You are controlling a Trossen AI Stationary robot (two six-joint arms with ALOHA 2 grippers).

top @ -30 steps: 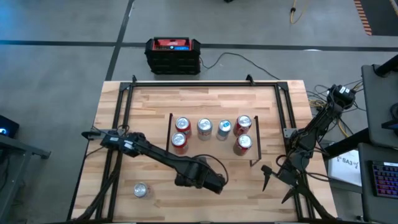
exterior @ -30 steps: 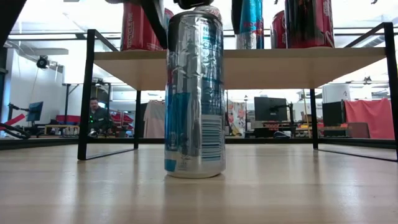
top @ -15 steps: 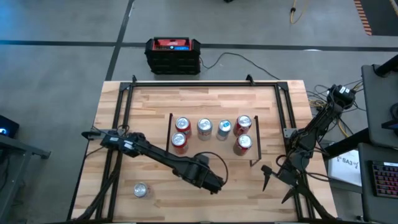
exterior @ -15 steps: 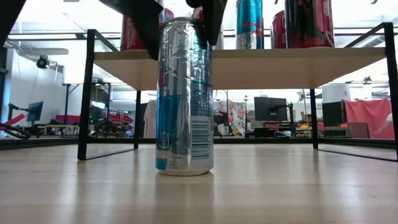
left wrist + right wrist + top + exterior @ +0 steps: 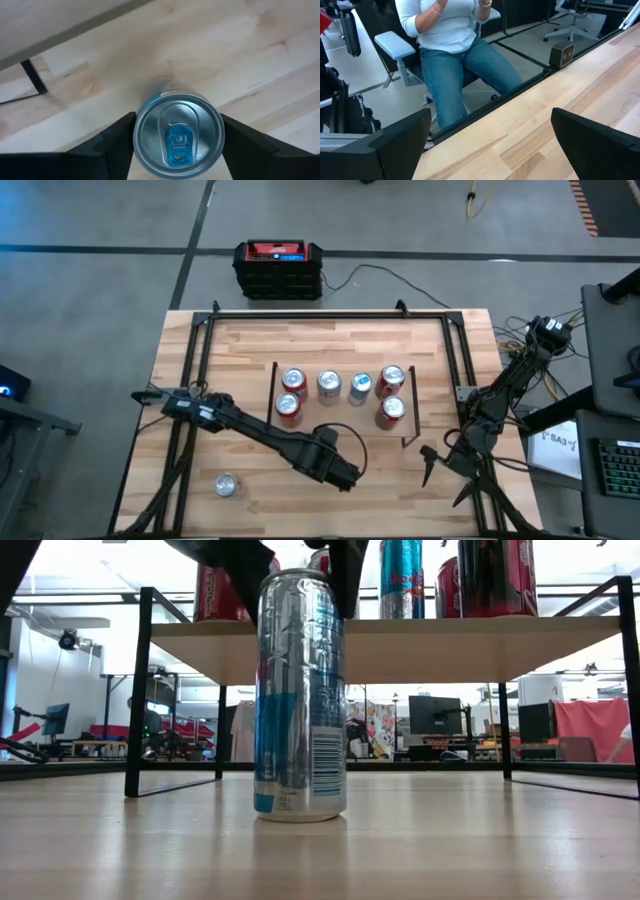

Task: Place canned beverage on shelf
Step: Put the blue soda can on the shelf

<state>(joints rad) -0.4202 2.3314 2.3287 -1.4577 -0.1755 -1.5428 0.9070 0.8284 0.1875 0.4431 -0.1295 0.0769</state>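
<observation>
A tall silver-and-blue can point(image 5: 300, 695) stands upright on its base on the wooden table, just in front of the shelf point(image 5: 450, 640). The shelf point(image 5: 340, 428), a low light-wood board on black legs, carries several red and silver cans point(image 5: 328, 385). My left gripper point(image 5: 177, 137) points down over the standing can, one finger on each side of the can's top point(image 5: 300, 580). In the high view the left arm point(image 5: 320, 460) hides this can. My right gripper point(image 5: 430, 465) waits open near the table's right edge, holding nothing. My left gripper comes from above, pointing down, and has the can's upper wall just under the rim point(image 5: 137, 145) between its two fingers point(image 5: 112, 145). Each finger lies against one side of the can. The can stays upright with its base point(image 5: 300, 815) on the table.
Another can point(image 5: 227, 485) stands alone near the table's near left corner. Black frame rails point(image 5: 200, 380) run along the table's sides. A red-and-black box point(image 5: 279, 268) sits on the floor beyond the far edge. A seated person point(image 5: 450, 45) is beside the table in the right wrist view.
My left gripper has rolled about its downward axis over the can and its fingers have closed in on the can's top. The can has slid slightly toward the table's left and stays upright on the table.
</observation>
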